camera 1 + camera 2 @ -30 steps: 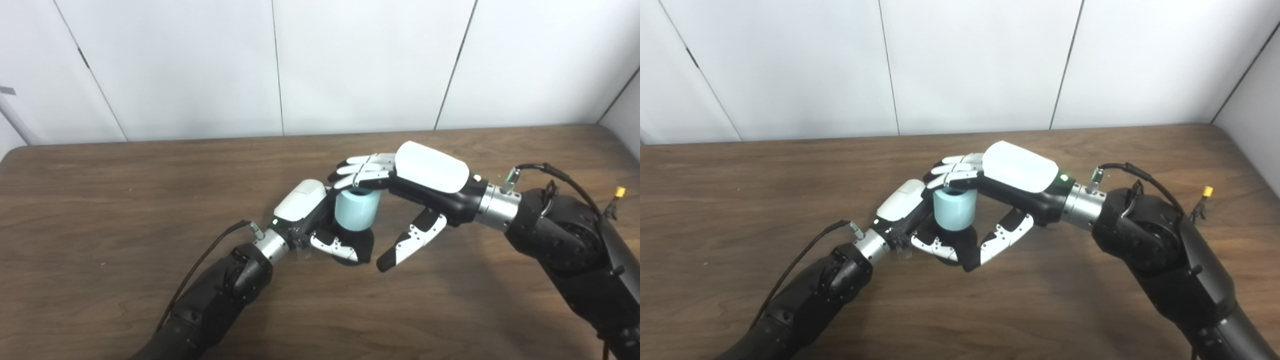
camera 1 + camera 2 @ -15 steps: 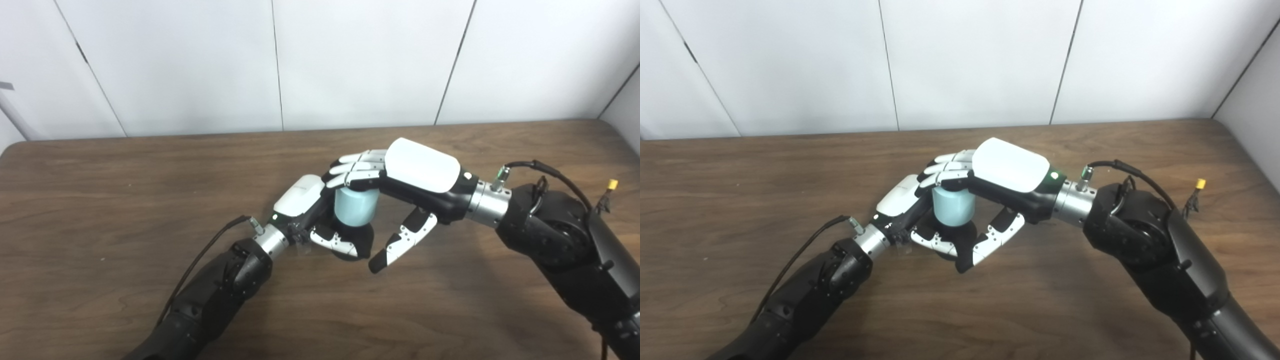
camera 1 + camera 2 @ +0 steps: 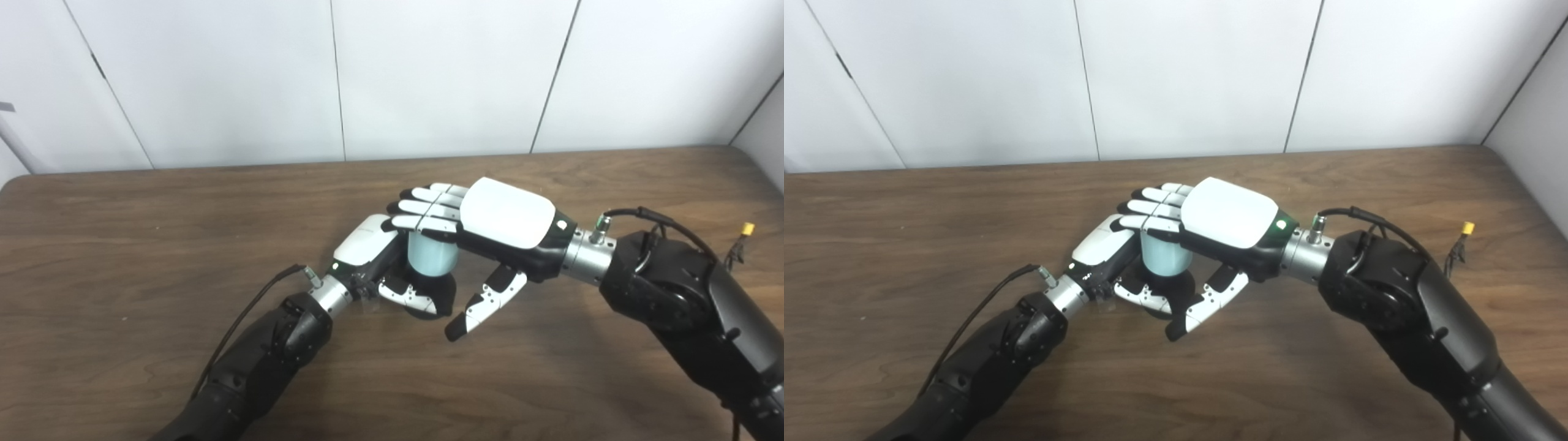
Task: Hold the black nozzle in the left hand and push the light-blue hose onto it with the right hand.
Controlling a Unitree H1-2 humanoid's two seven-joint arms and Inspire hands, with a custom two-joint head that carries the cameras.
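The right hand (image 3: 490, 223) lies palm-down over the top of the light-blue hose (image 3: 430, 258), its fingers (image 3: 422, 208) stretched flat and side by side across the hose's upper end, its thumb (image 3: 484, 302) hanging free below and to the front, touching nothing. It grips nothing; the hand is spread flat and rests on the hose from above. The left hand (image 3: 1118, 260) is wrapped around the black nozzle (image 3: 438, 300), of which only a dark rounded base shows beneath the hose; its thumb (image 3: 1146, 297) curls across the front of that base. The hose stands upright as a short cylinder on the nozzle, between the 2 hands, just above the wooden table (image 3: 122, 245). Both dark forearms reach in from the near edge, a cable (image 3: 986, 300) trailing from the left wrist.
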